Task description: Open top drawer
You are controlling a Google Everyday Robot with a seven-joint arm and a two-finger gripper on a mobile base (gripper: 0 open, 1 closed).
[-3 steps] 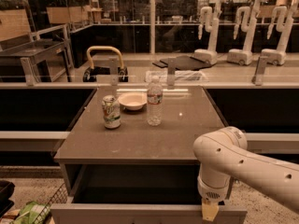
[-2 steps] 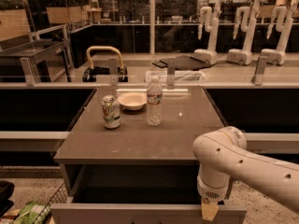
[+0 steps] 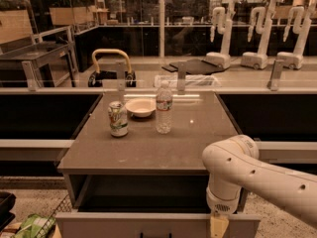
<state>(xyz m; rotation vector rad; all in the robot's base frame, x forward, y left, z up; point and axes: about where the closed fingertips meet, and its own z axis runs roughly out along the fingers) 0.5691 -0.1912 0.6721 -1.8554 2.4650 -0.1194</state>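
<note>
gripper (image 3: 219,225) sits low at the bottom edge of the view, against the front of the top drawer (image 3: 124,224), right of centre. its state cannot be told. the drawer stands out from under the counter (image 3: 148,152), with the cavity exposed. judgement: opening looks largely done. the next move calls for letting go and withdrawing clear.

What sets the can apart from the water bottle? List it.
The can is short and opaque; the water bottle is taller, slimmer and clear. The can stands left of the bowl, the water bottle right of it. Both stand upright on the counter. The gripper hangs at the open top drawer's front, lower right.
</note>
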